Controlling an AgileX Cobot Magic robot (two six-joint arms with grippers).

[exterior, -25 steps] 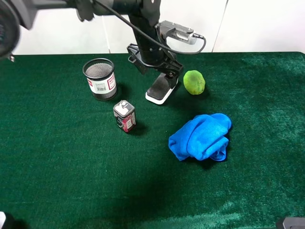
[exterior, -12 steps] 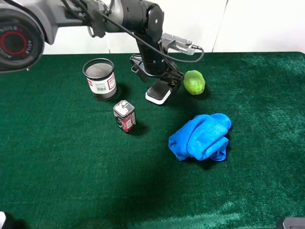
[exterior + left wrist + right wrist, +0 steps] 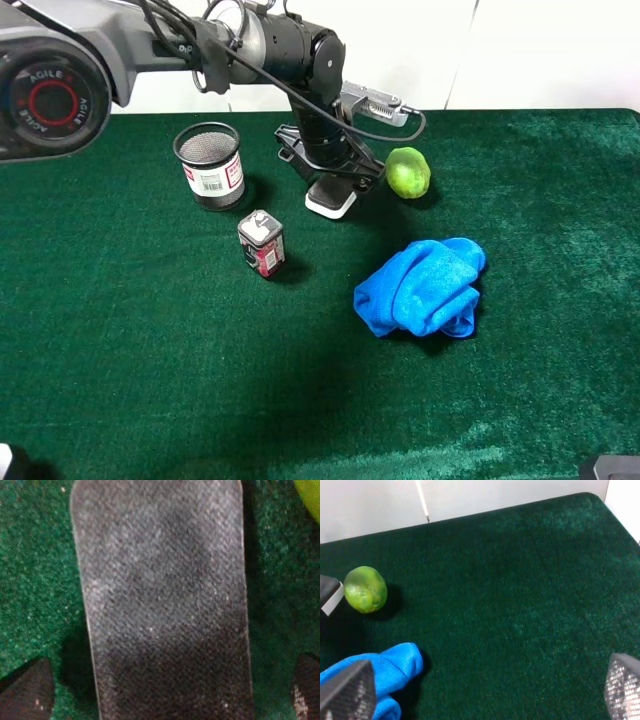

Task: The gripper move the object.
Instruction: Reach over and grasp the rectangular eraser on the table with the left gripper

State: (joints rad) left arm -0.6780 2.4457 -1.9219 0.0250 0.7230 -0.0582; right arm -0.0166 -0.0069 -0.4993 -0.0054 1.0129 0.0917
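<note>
Green felt table (image 3: 150,350) before you holds, nearest first: one crumpled blue cloth (image 3: 420,287), one small red-and-grey can (image 3: 261,243), one black mesh cup (image 3: 210,165), one flat black-topped, white-based board eraser (image 3: 331,199), and one green lime (image 3: 407,172) just beside it. Your left black metal gripper (image 3: 333,172) straddles the eraser, fingers apart and clear of its sides. Your right gripper (image 3: 490,690) hangs spread wide over bare felt.

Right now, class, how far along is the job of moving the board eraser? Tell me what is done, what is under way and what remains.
Done: the left gripper is lined up over the board eraser, which lies flat on the green cloth. In hand: its fingers stand open on either side of the felt top, not gripping. Left: close, lift and move it.
</note>
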